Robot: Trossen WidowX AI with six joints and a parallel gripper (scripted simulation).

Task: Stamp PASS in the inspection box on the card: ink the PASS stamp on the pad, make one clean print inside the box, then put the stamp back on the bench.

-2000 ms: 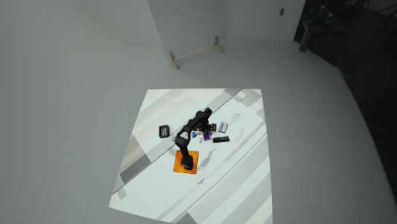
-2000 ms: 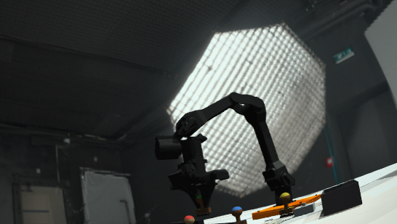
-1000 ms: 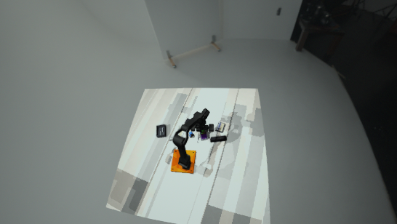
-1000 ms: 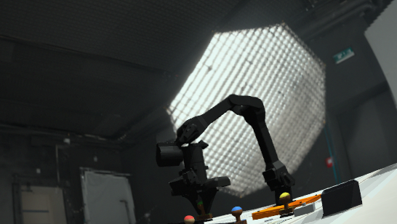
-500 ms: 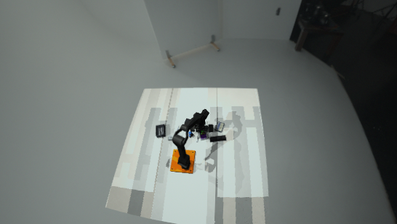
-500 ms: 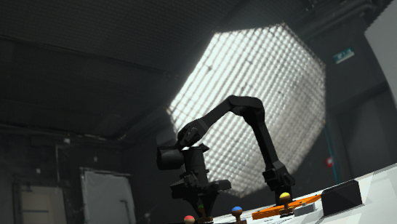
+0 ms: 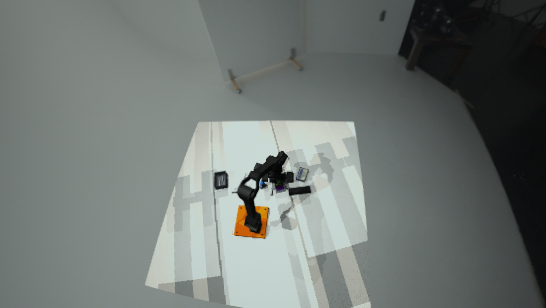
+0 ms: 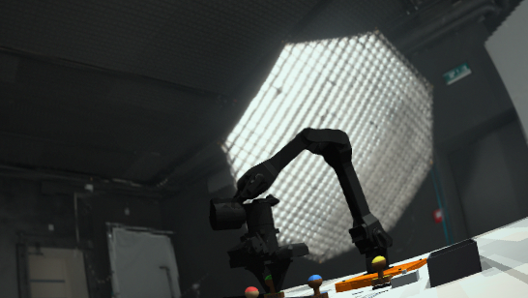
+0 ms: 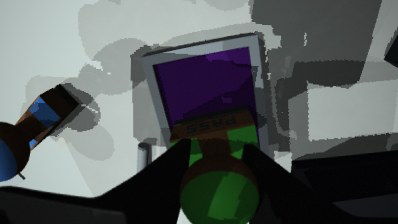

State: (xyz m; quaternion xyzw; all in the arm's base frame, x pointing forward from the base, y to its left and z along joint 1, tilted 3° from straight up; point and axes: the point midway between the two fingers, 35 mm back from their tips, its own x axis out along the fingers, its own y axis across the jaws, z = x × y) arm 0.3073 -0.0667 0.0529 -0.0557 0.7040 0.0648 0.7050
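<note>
1 green-knobbed PASS stamp is sitting clamped between the 2 fingers of the pincer. In the wrist view it is overlapping the near edge of 1 purple ink pad; whether it is touching, I cannot tell. Its knob is pointing towards the wrist camera, and its lettered head's long axis is running left to right, slightly tilted.

3 other stamps are standing on the counter: 1 blue-knobbed stamp, 1 red-knobbed stamp and 1 yellow-knobbed stamp.

From above, 1 card is lying right of the pincer, 1 black bar is lying nearer, and bare counter is separating the blue-knobbed stamp from the pad's left edge.
</note>
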